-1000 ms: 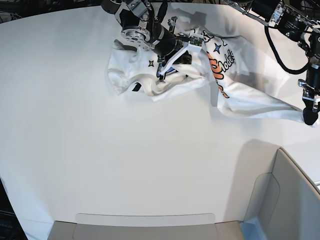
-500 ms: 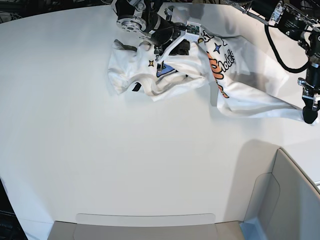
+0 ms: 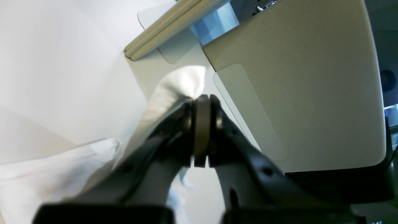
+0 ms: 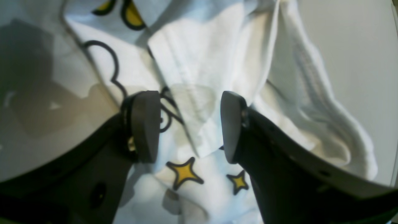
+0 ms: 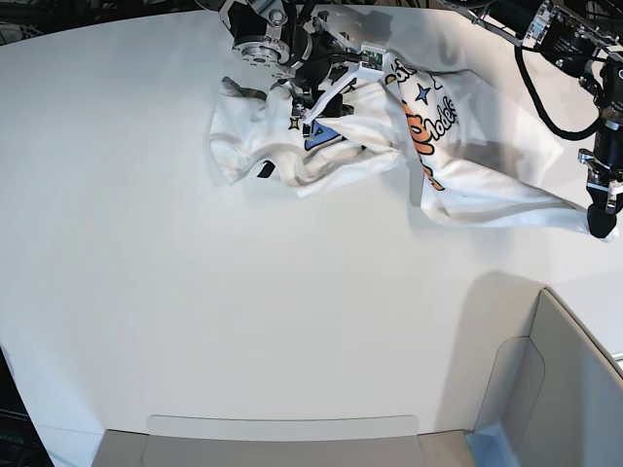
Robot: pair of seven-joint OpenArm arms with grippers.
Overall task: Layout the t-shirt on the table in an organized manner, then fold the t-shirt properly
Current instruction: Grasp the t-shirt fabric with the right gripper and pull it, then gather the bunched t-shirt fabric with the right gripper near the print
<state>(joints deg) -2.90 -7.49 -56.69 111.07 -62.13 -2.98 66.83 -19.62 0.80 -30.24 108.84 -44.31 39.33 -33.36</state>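
Where t-shirt [image 5: 389, 136] bunches, bare table [image 5: 243, 321] nearside.

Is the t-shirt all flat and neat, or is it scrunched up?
Scrunched up. The t-shirt lies bunched in wrinkly folds on the table, with one corner pulled out long by the left hand.

The t-shirt [image 5: 321, 146] is white, with yellow stars (black outlines), orange letters and a blue patch. The table [image 5: 243, 311] is plain white.
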